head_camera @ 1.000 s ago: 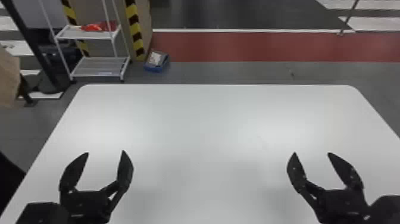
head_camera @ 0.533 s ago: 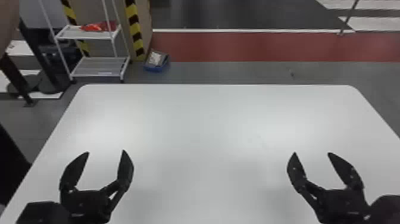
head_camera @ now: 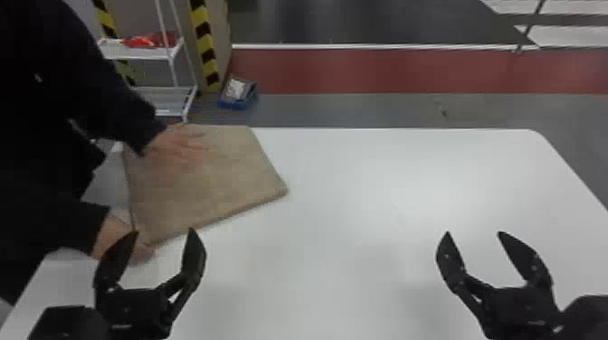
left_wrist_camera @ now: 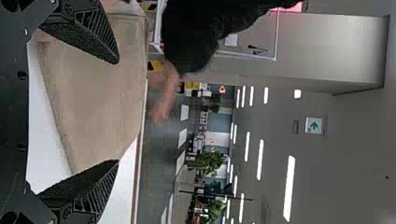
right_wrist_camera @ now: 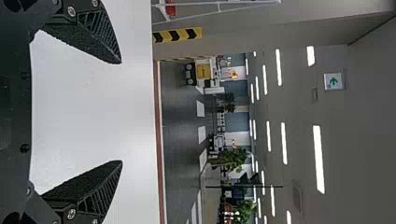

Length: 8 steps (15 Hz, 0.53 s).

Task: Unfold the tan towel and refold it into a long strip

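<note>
Across the left part of the one white tabletop [head_camera: 384, 181], one tan towel [head_camera: 212, 181] now lies where bare surface showed half a second ago, and a person's two hands have come in with it. One hand [head_camera: 178, 147], blurred, is spread over the towel's far part, though contact is unclear; the other [head_camera: 120, 237] is at its near left corner. Both sleeves are dark. The towel is flat, folded and four-sided, its cloth matte and soft-looking, its near edge thick and rounded.

Two black grippers have kept their places above the near part of the tabletop, each with two tapering fingers spread wide: the left gripper [head_camera: 163, 231] close to the near hand in the head view, the right gripper [head_camera: 473, 233] well apart from the towel. Their fingers [left_wrist_camera: 91, 35] have ribbed sides and grainy faces. Beyond stands one white metal rack [head_camera: 135, 55] with two shelves.
</note>
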Tool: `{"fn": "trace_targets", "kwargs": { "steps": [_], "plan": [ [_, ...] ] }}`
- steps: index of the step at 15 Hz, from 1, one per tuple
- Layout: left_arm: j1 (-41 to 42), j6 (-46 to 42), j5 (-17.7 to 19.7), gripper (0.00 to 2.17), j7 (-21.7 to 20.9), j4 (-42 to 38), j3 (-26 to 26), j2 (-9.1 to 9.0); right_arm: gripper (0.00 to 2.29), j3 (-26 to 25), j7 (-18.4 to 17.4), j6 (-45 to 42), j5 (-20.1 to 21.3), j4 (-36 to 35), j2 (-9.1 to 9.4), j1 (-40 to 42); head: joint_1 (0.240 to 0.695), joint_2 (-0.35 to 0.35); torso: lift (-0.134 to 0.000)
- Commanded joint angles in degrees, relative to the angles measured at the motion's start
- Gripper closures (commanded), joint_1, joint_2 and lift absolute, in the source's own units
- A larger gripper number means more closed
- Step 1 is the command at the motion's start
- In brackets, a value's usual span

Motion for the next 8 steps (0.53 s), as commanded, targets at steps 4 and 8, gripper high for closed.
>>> {"fn": "trace_targets", "kwargs": {
  "steps": [4,8],
  "plan": [
    [0.4,-0.7,0.2,0.13,0.0,0.0,-0.4,-0.15,0.12,0.1,0.0,0.0,-0.1,0.0,0.06,0.0,0.695,-0.011,-0.123],
    [0.4,-0.7,0.3,0.13,-0.3,0.5,-0.3,-0.15,0.12,0.1,0.0,0.0,0.0,0.0,0.33,0.0,0.695,-0.01,-0.123]
  ]
}}
